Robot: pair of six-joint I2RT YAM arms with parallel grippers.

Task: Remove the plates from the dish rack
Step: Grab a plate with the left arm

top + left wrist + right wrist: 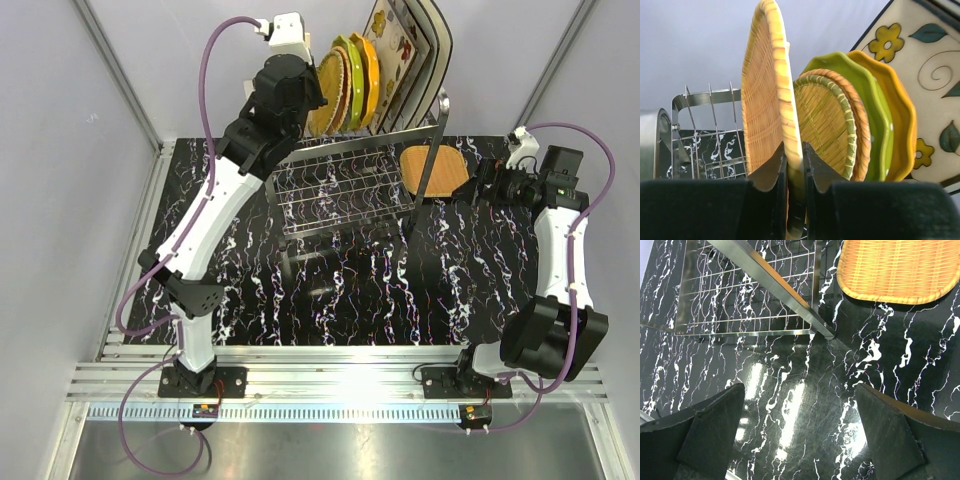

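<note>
Left side: my left jaws are closed onto the rim of the tall tan woven plate (765, 100), one finger on each face. It stands upright, first in the row in the dish rack (345, 190). Behind it stand a smaller woven plate (827, 125), a green plate (872, 100), an orange plate (900, 110) and a square flowered plate (927, 75).

Right side: my right jaws stand wide apart, holding nothing, over the bench (400, 290), near a flat woven plate (435, 170) lying beside the rack.

Woven plate (765, 100), shiny, likely steel rack (705, 93)
</note>
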